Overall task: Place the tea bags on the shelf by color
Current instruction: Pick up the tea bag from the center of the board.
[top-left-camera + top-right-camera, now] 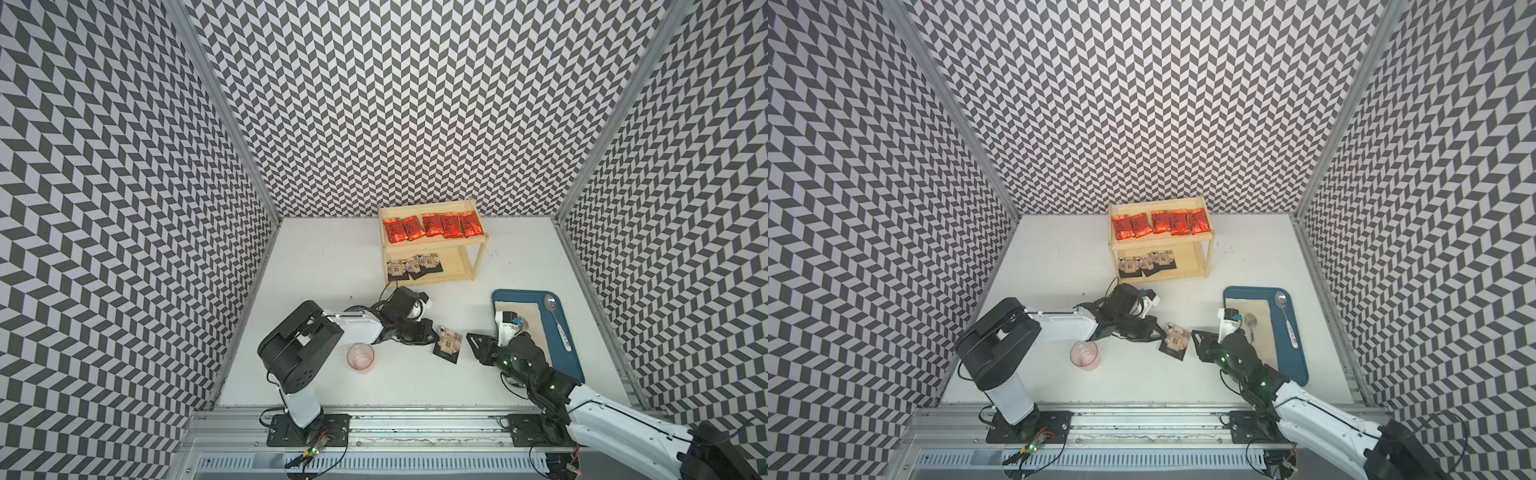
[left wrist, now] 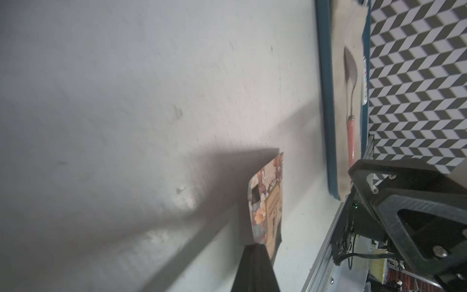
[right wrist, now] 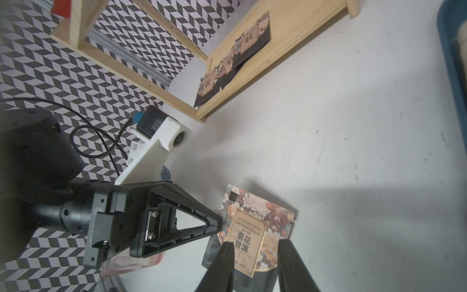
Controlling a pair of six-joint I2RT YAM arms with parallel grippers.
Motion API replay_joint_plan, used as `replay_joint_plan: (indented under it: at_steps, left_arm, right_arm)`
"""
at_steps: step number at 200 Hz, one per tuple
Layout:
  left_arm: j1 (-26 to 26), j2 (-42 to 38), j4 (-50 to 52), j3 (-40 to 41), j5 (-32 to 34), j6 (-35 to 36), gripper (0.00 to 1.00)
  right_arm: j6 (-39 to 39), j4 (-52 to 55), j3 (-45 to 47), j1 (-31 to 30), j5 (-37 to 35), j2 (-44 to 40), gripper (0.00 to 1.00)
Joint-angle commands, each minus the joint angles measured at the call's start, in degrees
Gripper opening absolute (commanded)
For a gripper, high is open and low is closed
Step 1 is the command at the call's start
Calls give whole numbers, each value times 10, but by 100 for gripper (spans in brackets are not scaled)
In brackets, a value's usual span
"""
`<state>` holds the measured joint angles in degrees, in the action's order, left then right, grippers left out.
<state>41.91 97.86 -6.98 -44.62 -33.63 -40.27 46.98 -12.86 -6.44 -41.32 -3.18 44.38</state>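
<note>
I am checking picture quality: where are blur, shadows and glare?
Left wrist view: table blurred, a broad shadow beside the black tea bag. Right wrist view: its print is sharp. Both top views: red tea bags glint.

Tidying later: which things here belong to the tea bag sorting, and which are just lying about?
Job: shelf, five red tea bags, three shelved black tea bags, loose black tea bag.
Lying about: blue tray, spoons, pink cup.
</note>
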Motion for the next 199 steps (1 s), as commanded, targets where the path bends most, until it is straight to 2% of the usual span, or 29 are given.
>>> replay_joint_plan:
  at_steps: [1,17,47,75,97,116,156,199]
  left_arm:
    - [-13,-49,-73,16,1,-42,0]
    - [-25,-84,-82,30,14,-58,0]
    - [-57,-137,-124,58,9,-99,0]
    - [-80,-176,-161,76,3,-137,0]
    - [-95,-193,-214,92,-9,-177,0]
    - [-104,-193,-274,106,-28,-221,0]
    - [-110,-187,-353,116,-49,-279,0]
    - [-116,-197,-387,124,-58,-307,0]
  right_arm:
    - [10,-11,-47,4,33,11,33]
    - [48,-34,-54,3,60,15,33]
    - [147,-138,-15,3,94,-3,33]
    - [205,-178,-7,3,116,-1,34]
    - [283,-286,30,-2,129,18,37]
    - [330,-344,33,-4,136,54,42]
    - [368,-518,15,-6,179,166,52]
    - [384,-661,-9,-5,184,283,54]
